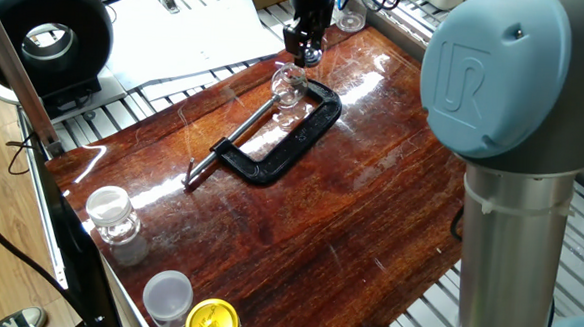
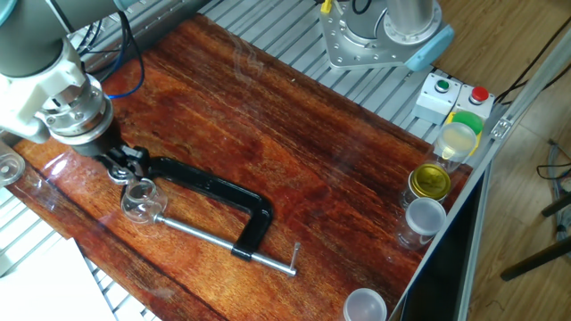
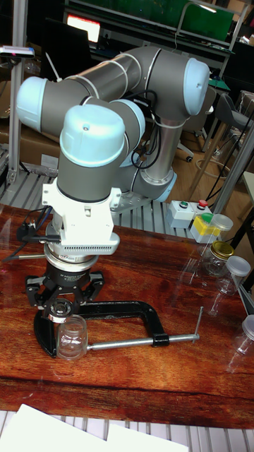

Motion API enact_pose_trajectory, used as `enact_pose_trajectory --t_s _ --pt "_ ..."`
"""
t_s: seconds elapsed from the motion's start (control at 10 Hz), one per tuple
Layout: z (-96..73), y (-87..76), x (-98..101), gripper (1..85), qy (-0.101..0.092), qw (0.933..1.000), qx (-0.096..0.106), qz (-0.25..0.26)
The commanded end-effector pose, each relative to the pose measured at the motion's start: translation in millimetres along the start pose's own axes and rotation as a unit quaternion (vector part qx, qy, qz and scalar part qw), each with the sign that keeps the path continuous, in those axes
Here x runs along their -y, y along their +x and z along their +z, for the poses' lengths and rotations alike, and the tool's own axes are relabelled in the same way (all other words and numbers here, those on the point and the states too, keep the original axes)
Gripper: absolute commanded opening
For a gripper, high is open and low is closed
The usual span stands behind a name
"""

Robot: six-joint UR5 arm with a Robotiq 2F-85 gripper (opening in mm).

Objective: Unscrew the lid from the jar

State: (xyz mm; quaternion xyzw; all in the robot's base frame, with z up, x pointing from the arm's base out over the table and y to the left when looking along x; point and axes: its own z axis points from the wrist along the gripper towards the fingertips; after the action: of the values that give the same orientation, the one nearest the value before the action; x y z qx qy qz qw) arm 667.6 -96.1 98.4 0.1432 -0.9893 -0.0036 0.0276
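The jar [image 2: 140, 199] is a small clear glass one, standing open-topped in the mouth of the black C-clamp [image 2: 214, 191]. It also shows as the jar [image 1: 288, 84] and the jar [image 3: 71, 336]. My gripper [image 3: 62, 309] hangs just above and behind it, shut on a small round silver lid [image 3: 62, 308] between its fingertips. In the fixed views the gripper [image 1: 306, 53], [image 2: 123, 167] stands clear of the jar's rim, and the lid is hard to make out there.
The clamp's screw rod [image 2: 223, 239] runs toward the near edge. A larger bulbous-topped jar [image 1: 114, 220], a white-lidded jar [image 1: 168, 295] and a yellow lid [image 1: 212, 320] stand at one end. A button box [image 2: 455, 94] and paper sheets [image 1: 179, 32] lie beside the board.
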Motion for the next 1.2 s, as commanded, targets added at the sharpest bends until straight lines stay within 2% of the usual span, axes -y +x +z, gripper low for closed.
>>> enact_pose_trajectory --t_s 0.0,0.1,0.2,0.3,0.5,0.7,1.0,1.1 --pt "-1.5 -8.1 -2.7 29.0 -0.007 0.9998 0.017 0.005" --pt "-1.5 -9.4 -1.4 29.3 -0.005 0.9998 0.019 0.002" --pt "-1.4 -7.0 4.1 30.0 0.006 0.9999 0.015 -0.002" --pt "-1.3 -4.3 3.3 30.0 0.004 0.9999 0.009 0.002" --pt "-1.5 -9.8 -3.9 29.3 -0.010 0.9994 0.020 0.025" --pt "-1.6 -11.3 -4.3 28.7 -0.011 0.9988 0.022 0.042" --pt "-1.6 -10.1 -7.5 27.7 -0.017 0.9993 0.020 0.026" --pt "-1.9 0.1 -5.3 28.0 -0.017 0.9996 0.016 0.018"
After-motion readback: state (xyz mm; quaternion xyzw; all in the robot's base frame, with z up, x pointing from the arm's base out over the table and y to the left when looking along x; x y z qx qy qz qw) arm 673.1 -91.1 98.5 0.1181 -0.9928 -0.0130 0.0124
